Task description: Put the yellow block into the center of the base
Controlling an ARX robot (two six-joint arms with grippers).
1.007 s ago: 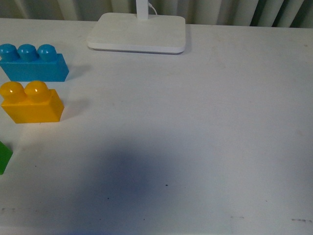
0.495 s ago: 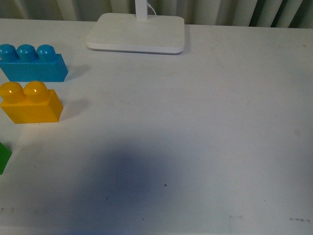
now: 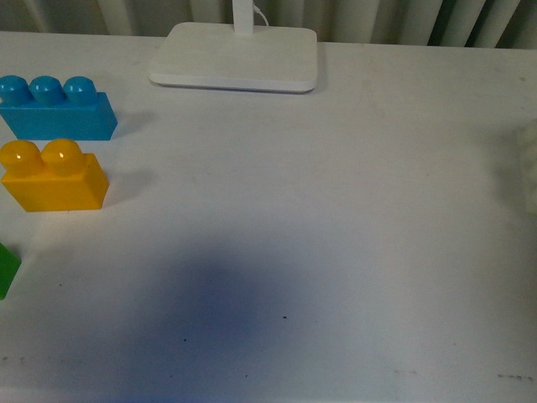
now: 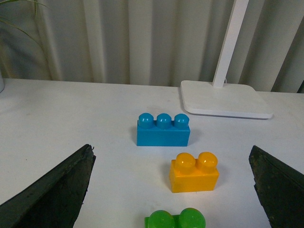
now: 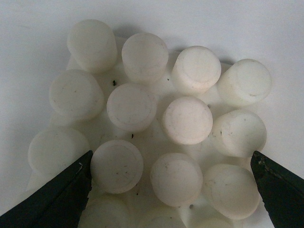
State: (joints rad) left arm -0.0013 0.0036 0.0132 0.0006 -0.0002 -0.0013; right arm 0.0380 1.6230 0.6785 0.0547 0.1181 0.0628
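Right gripper (image 5: 171,154): jaws wide. Its dark fingers (image 5: 57,194) show in both lower corners of the right wrist view. It hangs close over the base (image 5: 151,141), whose white studs fill the frame. The base is clamped. Whether the tips touch the plate, cannot tell.

Left gripper (image 4: 171,147): jaws equally wide, empty, low over the table (image 4: 71,118). The yellow block (image 4: 194,172) stands lower centre of the left wrist view, in line with the gap. The blue three-stud brick (image 4: 163,129) is just beyond it, the green brick (image 4: 175,219) at the bottom edge, the lamp foot (image 4: 225,99) upper right.

Front view: yellow block at the left edge, mid-height. The base shows only as a pale, blurred sliver at the right edge, well apart from the block.

Judgement: still the set-up step. The base is being placed and the block is not yet picked. Next, the left gripper should move over the block and close on its flat sides below the studs.

Change: half a second ago the right edge of the front view showed bare table, so the sliver is new. Bricks and lamp foot are unmoved.
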